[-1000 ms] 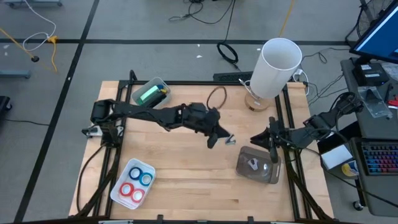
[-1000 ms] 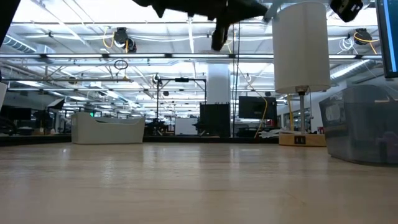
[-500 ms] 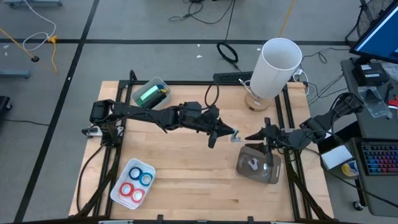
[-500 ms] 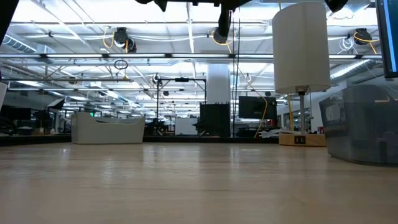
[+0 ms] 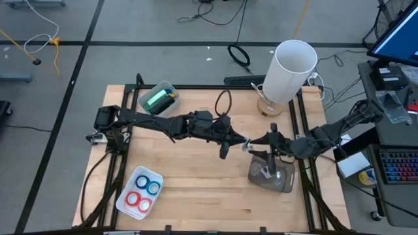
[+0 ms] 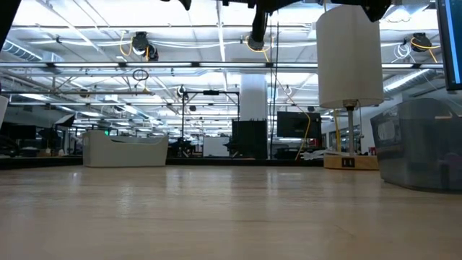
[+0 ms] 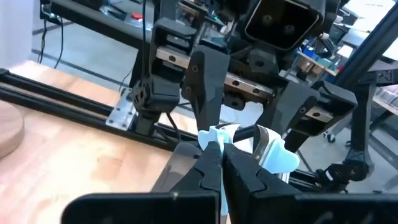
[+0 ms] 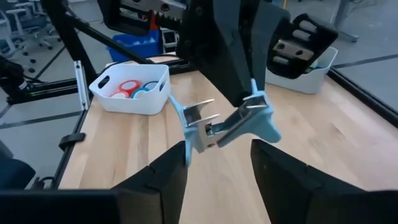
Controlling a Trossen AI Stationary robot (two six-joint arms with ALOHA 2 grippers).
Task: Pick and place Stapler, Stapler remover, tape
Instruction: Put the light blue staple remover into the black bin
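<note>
Mid-table, my left gripper (image 5: 243, 141) is clamped on the light-blue staple remover (image 8: 225, 124), holding it in the air above bare wood. My right gripper (image 8: 214, 163) faces it with fingers spread, one on each side, not touching. The clear bin (image 5: 285, 182) lies just below; the tape (image 5: 144, 193) sits in its white tray (image 5: 124, 198) near the front-left edge.

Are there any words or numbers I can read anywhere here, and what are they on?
None can be read.
Lamp base: small dark marks, too small to read.
Grey bin: a pale label, too blurred to read.
Keyboard: coloured keys, letters too small to read.
Blue stapler remover: no writing shows.
Tape rolls: no writing shows.
</note>
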